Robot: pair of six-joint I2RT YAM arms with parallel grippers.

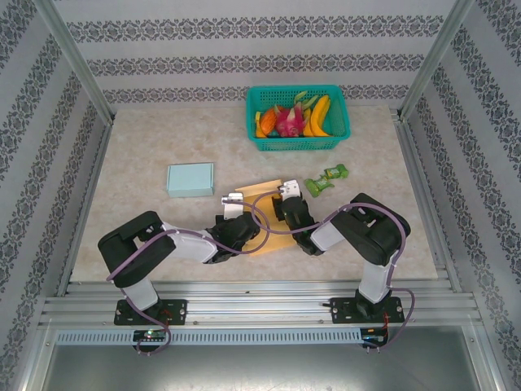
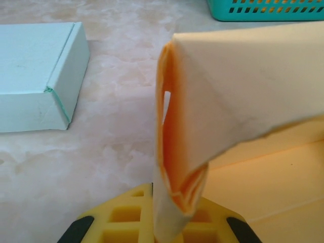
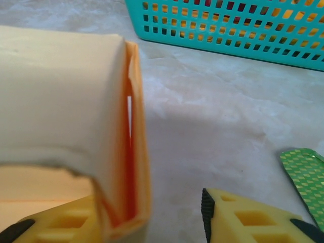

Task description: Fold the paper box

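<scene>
On the table (image 1: pixel 146 147), in front of the teal basket (image 1: pixel 297 142), the paper box (image 1: pixel 260 190) is laid partly flat between the arms. One raised side wall is pinched by the closed left gripper (image 1: pixel 232 202), judged to hold that fold upright. From above, the right gripper (image 1: pixel 286 189) is merely seen at the opposite wall. Its wrist view reveals fingers (image 3: pixel 243 220) spread, the wall resting against only one.

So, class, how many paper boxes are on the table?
2: a finished blue box at the left-centre, and a yellow box, partly folded, at the front centre.
</scene>
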